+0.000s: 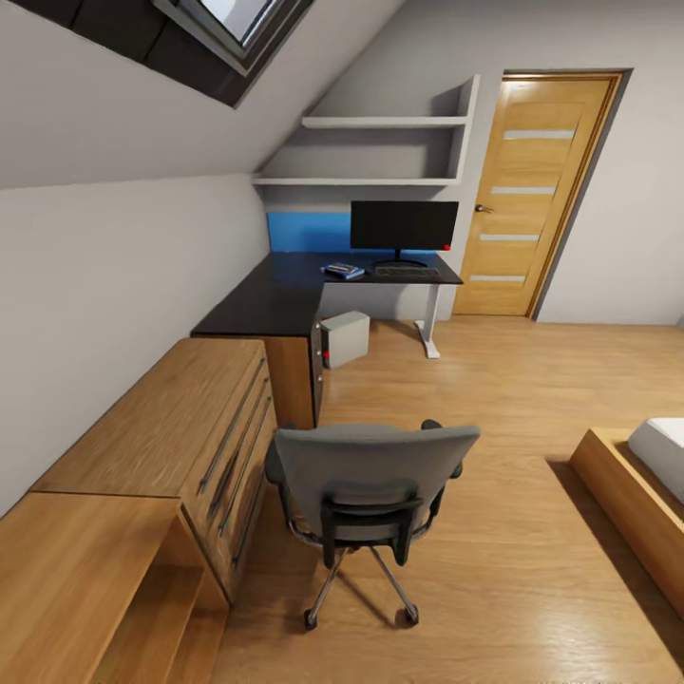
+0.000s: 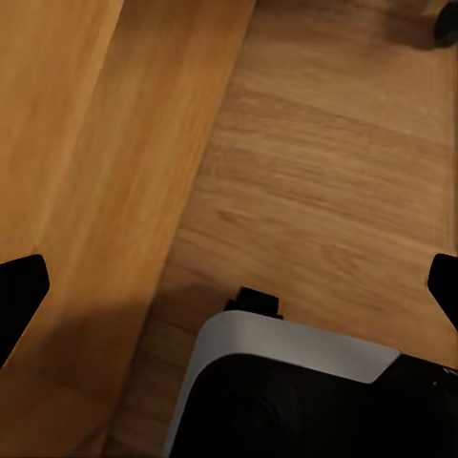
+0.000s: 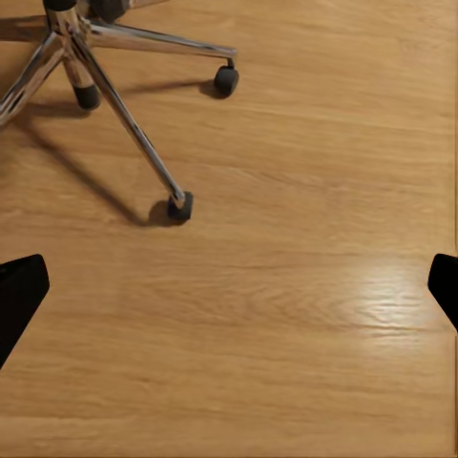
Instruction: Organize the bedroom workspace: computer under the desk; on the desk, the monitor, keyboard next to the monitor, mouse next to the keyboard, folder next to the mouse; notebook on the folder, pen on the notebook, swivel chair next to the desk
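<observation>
The swivel chair (image 1: pixel 372 475) stands on the floor close in front of me with its grey back toward me, hiding its seat, so the folder is hidden. Its chrome legs and casters (image 3: pixel 177 204) appear in the right wrist view. Farther off, the black desk (image 1: pixel 275 299) carries the monitor (image 1: pixel 404 226) and, in front of it, the keyboard (image 1: pixel 407 273). A small flat bluish item (image 1: pixel 344 271) lies left of the keyboard; I cannot tell what it is. The computer (image 1: pixel 344 339) stands on the floor beside the desk's drawers. My left gripper (image 2: pixel 229 286) and right gripper (image 3: pixel 229 286) hang open over the floor, empty.
Light wooden low cabinets (image 1: pixel 161 427) line the left wall under a sloped ceiling. A bed frame (image 1: pixel 632 494) sits at the right, a wooden door (image 1: pixel 537 190) at the back. My own base (image 2: pixel 286 382) is in the left wrist view, beside a cabinet (image 2: pixel 86 191).
</observation>
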